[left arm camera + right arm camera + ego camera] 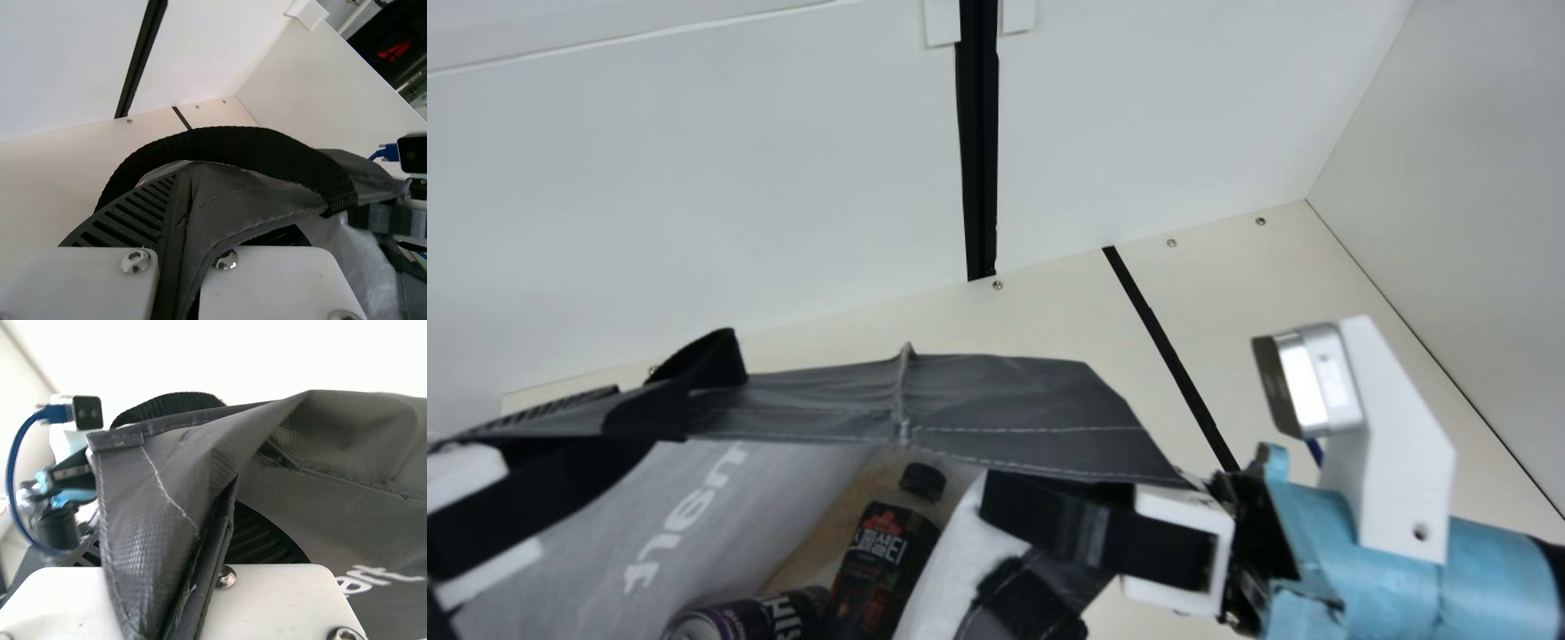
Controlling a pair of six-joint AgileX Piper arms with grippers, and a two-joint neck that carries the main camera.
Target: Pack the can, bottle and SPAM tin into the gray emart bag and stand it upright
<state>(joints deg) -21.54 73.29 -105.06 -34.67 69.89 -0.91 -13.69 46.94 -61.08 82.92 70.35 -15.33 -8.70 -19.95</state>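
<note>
The gray bag (996,400) hangs open between my two grippers, its rim stretched across. In the main view my left gripper (609,467) is at the left edge and my right gripper (1005,511) at the lower right, each clamping the rim. The bottle (876,560) leans inside, cap upward, beside the purple-and-black can (725,618), which lies tilted at its foot. In the left wrist view, my left gripper (180,220) pinches gray cloth below a black handle (233,143). My right gripper (207,553) holds a folded edge in the right wrist view.
A cream table (1316,293) with a black stripe (1169,356) extends behind the bag. White walls (694,196) rise at its back and right. Another black strap (1023,604) hangs low beside my right gripper.
</note>
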